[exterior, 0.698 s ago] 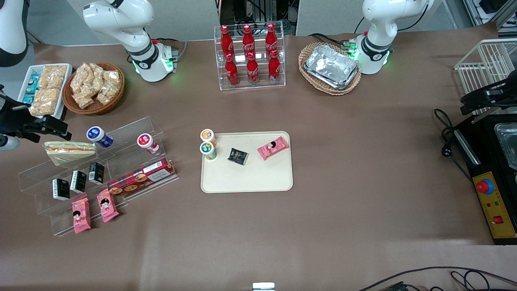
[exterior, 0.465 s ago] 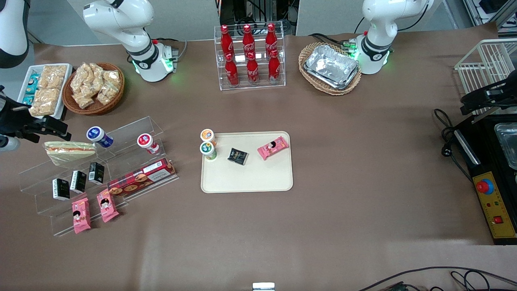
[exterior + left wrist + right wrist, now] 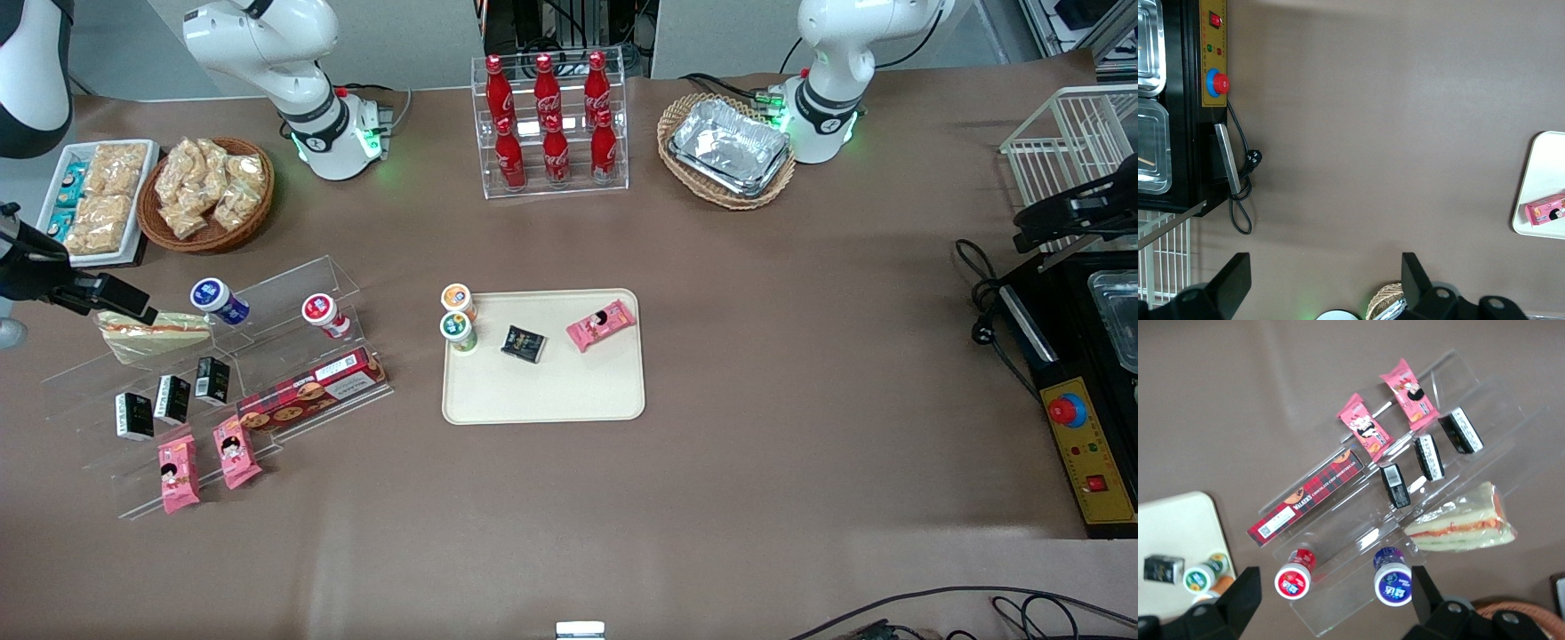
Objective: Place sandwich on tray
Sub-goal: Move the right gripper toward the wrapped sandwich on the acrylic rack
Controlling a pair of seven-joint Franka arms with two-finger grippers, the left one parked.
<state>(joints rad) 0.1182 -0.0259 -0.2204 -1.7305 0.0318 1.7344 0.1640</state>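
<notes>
The clear-wrapped sandwich [image 3: 156, 334] lies on the top step of a clear acrylic display stand [image 3: 293, 293], at the working arm's end of the table; in the right wrist view the sandwich [image 3: 1464, 521] shows its red and green filling stripe. My gripper [image 3: 123, 300] hangs high above the stand. It is open, and its fingers [image 3: 1245, 593] stand wide apart with nothing between them. The cream tray [image 3: 551, 396] sits mid-table, apart from the gripper.
The stand also holds a blue-lidded cup [image 3: 213, 298], a red-lidded cup [image 3: 322, 313], a plaid biscuit box [image 3: 311, 389], black packets and pink snack packets [image 3: 178, 471]. On the tray lie two cups, a black packet and a pink packet [image 3: 602, 324]. A snack basket [image 3: 209, 191] stands farther back.
The wrist has turned and the gripper has shifted slightly toward the sandwich, its tip still high up. Nothing else has moved.
</notes>
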